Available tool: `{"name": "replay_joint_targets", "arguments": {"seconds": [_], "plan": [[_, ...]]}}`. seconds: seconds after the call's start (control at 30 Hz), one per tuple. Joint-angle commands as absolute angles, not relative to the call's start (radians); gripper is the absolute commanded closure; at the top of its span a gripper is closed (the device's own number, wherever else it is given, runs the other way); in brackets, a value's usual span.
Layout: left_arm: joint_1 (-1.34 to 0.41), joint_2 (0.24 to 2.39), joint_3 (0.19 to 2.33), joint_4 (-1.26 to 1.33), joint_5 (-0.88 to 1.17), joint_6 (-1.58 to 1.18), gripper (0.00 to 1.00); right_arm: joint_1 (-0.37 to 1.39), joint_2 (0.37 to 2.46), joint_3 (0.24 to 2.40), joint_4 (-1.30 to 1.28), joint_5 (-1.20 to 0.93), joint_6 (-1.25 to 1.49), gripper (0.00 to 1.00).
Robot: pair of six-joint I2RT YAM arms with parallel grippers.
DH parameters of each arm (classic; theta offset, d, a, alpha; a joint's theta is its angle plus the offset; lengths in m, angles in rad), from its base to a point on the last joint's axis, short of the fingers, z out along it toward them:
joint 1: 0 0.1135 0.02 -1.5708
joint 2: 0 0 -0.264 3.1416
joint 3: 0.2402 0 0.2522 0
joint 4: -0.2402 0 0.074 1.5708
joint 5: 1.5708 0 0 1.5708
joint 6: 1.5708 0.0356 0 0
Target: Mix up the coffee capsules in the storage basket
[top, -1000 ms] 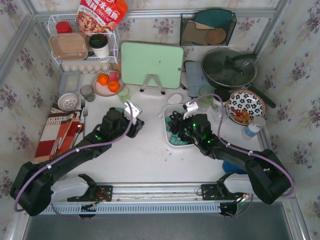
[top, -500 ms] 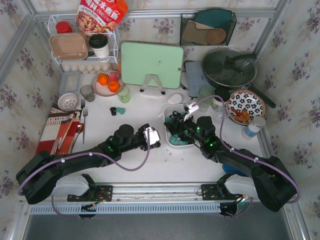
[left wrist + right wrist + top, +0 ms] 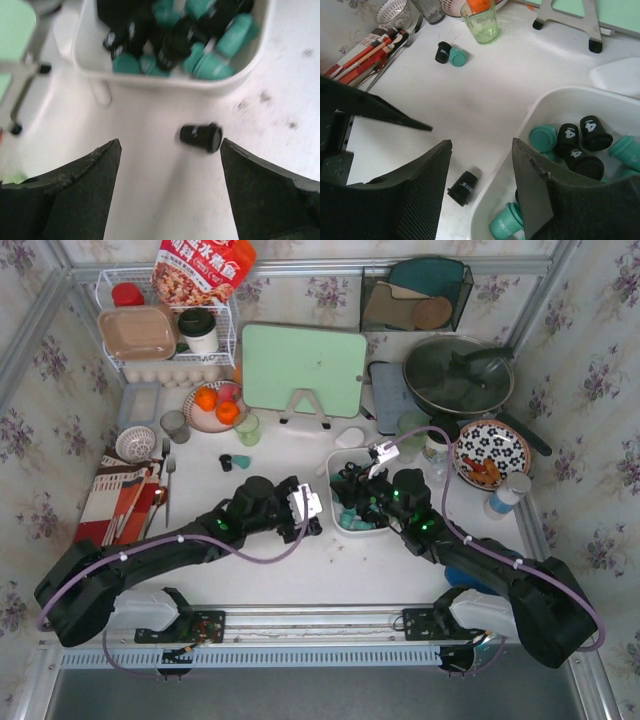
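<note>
- Left fingers [image 3: 75, 195] are spread wide and grip nothing. One black capsule [image 3: 201, 137] lies on its side on the tabletop [image 3: 485, 100], in the gap ahead of them.
- That stray sits just beside the left wall of the storage basket [image 3: 165, 86], outside it. It doesn't touch the wall.
- Right fingers [image 3: 420, 190] hover over the basket's left side, toward the far end, partly apart, nothing between them.
- Coffee capsules [image 3: 580, 137]: most are in the basket, black and teal jumbled together. The basket stands mid-tabletop, on the near side of the green board [image 3: 303, 368].
- Two more are out: a black and teal pair [image 3: 450, 54], touching each other, well to the far left of the basket, near the green glass [image 3: 481, 22].
- Step, as I read it: get the stray black one into the basket, then stir.
- To do it well, drop the left fingers straight down astride the barrel, not the ends. It's round and tapered, so it will likely roll or squirt out if pinched off-centre.
- Close slowly, lift clear above the rim before moving right, and release over the pile, not the edge.
- Risk: both arms crowd the same side. The right one should hold off so the fingers don't clash or nudge the basket.
- Left wrist view is blurred, so the capsule's exact pose is uncertain.
</note>
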State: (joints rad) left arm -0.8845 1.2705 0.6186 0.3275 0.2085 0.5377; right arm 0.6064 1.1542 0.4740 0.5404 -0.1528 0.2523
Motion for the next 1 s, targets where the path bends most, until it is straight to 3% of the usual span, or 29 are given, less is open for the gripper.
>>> {"name": "replay_joint_targets", "arguments": {"seconds": [0.0,0.07,0.3,0.37,0.63,0.77,0.97], "plan": [[-0.796,1.292,0.663,0.149,0.383,0.426,0.16,0.606,1.148,0.481,0.529,-0.108,0.227,0.41],[-0.781,1.316,0.673,0.122,0.445,0.422,0.1,0.606,1.148,0.48,0.525,-0.1,0.222,0.41],[-0.76,1.515,0.714,0.122,0.6,0.58,0.07,0.606,1.152,0.477,0.528,-0.101,0.216,0.41],[-0.746,1.578,0.743,0.118,0.616,0.598,0.01,0.606,1.153,0.477,0.53,-0.103,0.216,0.41],[-0.726,1.713,0.853,0.1,0.61,0.633,0.01,0.606,1.167,0.484,0.531,-0.126,0.218,0.41],[-0.724,1.749,0.9,0.037,0.625,0.66,0.12,0.606,1.151,0.482,0.522,-0.113,0.21,0.41],[-0.712,1.763,0.927,-0.059,0.64,0.71,0.39,0.606,1.147,0.48,0.521,-0.102,0.207,0.41]]}}
